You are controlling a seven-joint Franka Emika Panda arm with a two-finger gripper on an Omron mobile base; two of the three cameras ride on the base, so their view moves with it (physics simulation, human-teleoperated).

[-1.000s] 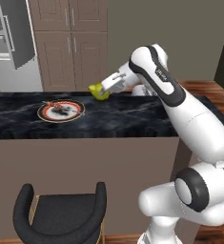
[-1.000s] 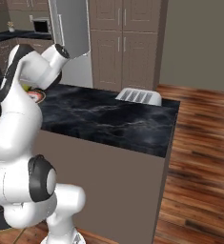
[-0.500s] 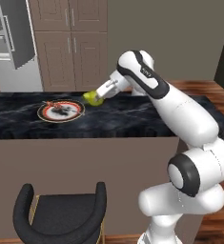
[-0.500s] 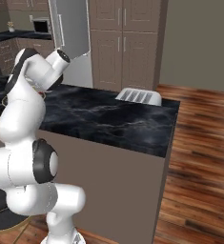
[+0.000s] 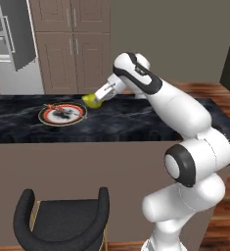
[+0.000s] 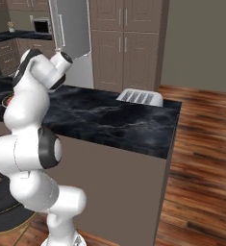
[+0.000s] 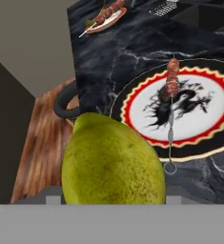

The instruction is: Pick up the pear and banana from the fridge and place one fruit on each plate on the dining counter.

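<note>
A: KITCHEN ISLAND — The white arm's pincer (image 5: 95, 99) grips 1 small yellow-green pear (image 5: 91, 100) above the glossy black, white-veined marble table (image 5: 136, 117), just beside the round white plate with a dark rim and reddish pattern (image 5: 62, 113).

B: Is the pear over the plate yet?

A: Not quite, judging by the left base view; it hangs near the plate's right edge. In the hand view the fruit (image 7: 112, 162) sits between the fingers, with the plate (image 7: 180, 107) beyond it and a thin metal skewer of browned meat (image 7: 171, 107) lying across its middle.

B: So what would make the placing go well?

A: The arm should likely carry the pear further over the plate, lower it onto a bare patch beside the skewer, and release only once it touches, since a roundish fruit could roll off. A 2nd plate with a skewer (image 7: 106, 19) waits further along the table.
</note>
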